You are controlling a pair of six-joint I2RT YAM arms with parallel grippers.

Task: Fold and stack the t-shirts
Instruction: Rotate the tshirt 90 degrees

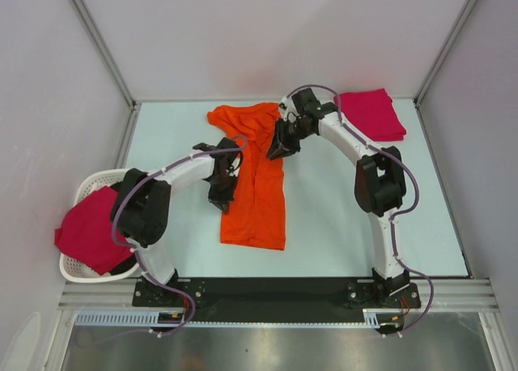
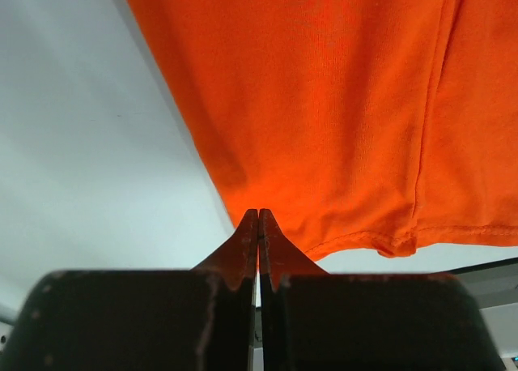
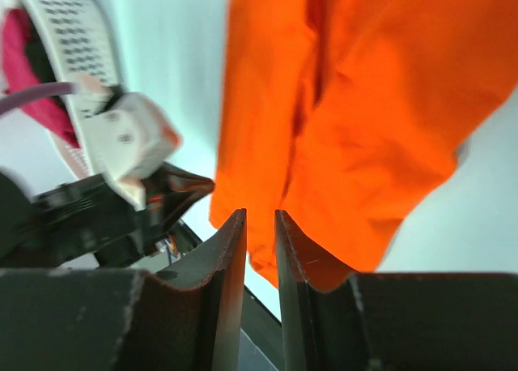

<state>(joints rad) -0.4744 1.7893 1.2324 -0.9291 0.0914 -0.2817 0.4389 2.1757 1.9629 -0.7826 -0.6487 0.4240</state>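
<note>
On the pale bench (image 1: pixel 340 225), moving at frame centre over the left edge of the orange t-shirt (image 1: pixel 257 201) with left fingers (image 2: pixel 244 248) pressed together, right fingers (image 3: pixel 227 253) narrowly parted near its top, probably for folding lengthwise.

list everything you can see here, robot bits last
orange t-shirt: one, bright orange, lying lengthwise mid-table
folded t-shirt: at least one, crimson-pink, far right corner of the table
draped t-shirt: one, crimson-pink, hanging over the basket's near rim
basket: one, white slatted, beside the table's left edge
table: one, pale blue-green
left arm, right arm: two, white and black, bases at the near edge
left pincer: black, shut and empty above the orange t-shirt's edge
right pincer: black, jaws narrowly apart at the same shirt
</note>
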